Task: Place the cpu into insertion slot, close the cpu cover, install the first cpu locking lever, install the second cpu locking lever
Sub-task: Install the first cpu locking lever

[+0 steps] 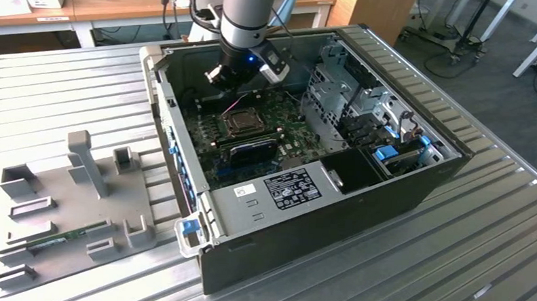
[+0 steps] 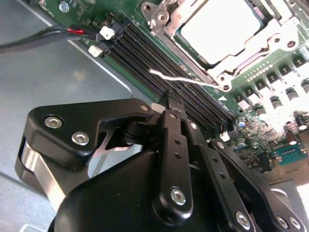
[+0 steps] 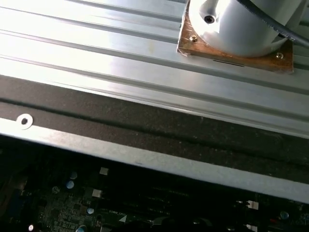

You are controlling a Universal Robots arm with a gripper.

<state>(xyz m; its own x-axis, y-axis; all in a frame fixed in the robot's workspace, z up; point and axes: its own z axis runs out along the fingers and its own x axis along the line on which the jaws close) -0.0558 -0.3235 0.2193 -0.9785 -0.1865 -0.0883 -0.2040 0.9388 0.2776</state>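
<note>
While hovering with the claw [image 2: 169,100] pinched together and empty, best press the locking lever [image 2: 181,79] squarely down beside the cpu [image 2: 219,26], seated under the cpu cover [image 2: 256,50] at the claw's five o'clock in the exterior view.

Exterior view: arm [image 1: 247,13] cut off by the edge at 12 o'clock. Slot [image 1: 244,122] at centre is too small to tell lever state. Grey fixture [image 1: 67,203] at 8 o'clock is wholly in view.
Second wrist view: cpu [image 2: 219,26] and cover [image 2: 251,55] are cut off by the edge. Gripper [image 2: 170,100] hides part of the memory slots [image 2: 145,58].
First wrist view: board [image 3: 72,203] is too dark to make out.
</note>
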